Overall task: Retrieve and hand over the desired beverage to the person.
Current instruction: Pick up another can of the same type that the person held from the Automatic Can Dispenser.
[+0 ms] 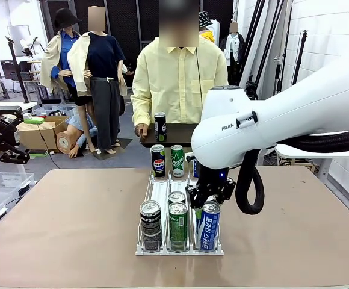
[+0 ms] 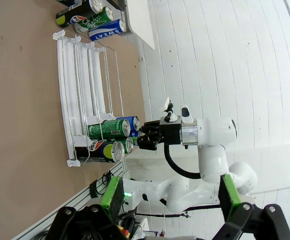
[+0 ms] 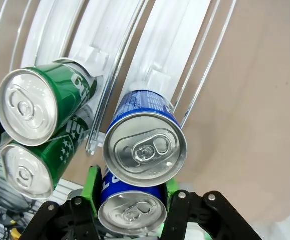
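A white wire rack point(image 1: 161, 188) in the table's middle holds several cans. My right gripper point(image 1: 210, 197) comes down from above on the front blue can point(image 1: 209, 229) in the rack's right lane. In the right wrist view its green pads point(image 3: 91, 186) press both sides of that blue can point(image 3: 132, 212): shut on it. A second blue can point(image 3: 145, 150) stands just behind. My left gripper point(image 2: 169, 196) hangs open and empty, far from the rack point(image 2: 67, 75). The person point(image 1: 174, 78) stands at the far side.
Two green cans point(image 1: 178, 224) and a black Pepsi can point(image 1: 150, 224) fill the other front lanes. Three more cans point(image 1: 157, 159) stand at the rack's far end. The person holds a dark tray point(image 1: 177, 135) with a black can point(image 1: 160, 126). Bare tabletop lies left and right.
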Motion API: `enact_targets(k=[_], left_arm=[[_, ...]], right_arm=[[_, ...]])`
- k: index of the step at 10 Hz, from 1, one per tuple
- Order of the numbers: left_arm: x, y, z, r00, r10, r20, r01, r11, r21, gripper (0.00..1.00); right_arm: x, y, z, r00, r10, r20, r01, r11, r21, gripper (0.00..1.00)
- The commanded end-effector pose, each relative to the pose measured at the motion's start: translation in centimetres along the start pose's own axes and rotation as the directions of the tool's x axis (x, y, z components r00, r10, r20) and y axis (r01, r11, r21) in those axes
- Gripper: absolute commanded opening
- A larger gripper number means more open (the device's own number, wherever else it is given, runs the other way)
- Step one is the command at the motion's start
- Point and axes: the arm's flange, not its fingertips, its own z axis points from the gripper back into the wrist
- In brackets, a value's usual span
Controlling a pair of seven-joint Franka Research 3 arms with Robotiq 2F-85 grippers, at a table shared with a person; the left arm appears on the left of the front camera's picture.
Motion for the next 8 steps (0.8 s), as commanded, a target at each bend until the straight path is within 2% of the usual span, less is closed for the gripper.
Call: enact_targets(k=[1, 4, 8], left_arm=[[-0.2, -0.2, 0.1, 1.0, -0.004, 0.007, 0.004, 1.0, -0.009, 1.0], [-0.2, -0.2, 0.1, 1.0, -0.004, 0.007, 0.004, 1.0, -0.009, 1.0], [-0.2, -0.2, 0.1, 1.0, -0.004, 0.007, 0.004, 1.0, -0.009, 1.0]], right_arm=[[0.6, 0.6, 1.6, 1.0, 0.001, -0.003, -0.001, 1.0, 0.027, 0.0], [1.2, 1.9, 4.0, 0.999, 0.005, -0.035, -0.005, 1.0, -0.003, 0.0], [2.0, 4.5, 8.1, 0.99, 0.03, -0.136, -0.035, 0.999, -0.035, 0.0]])
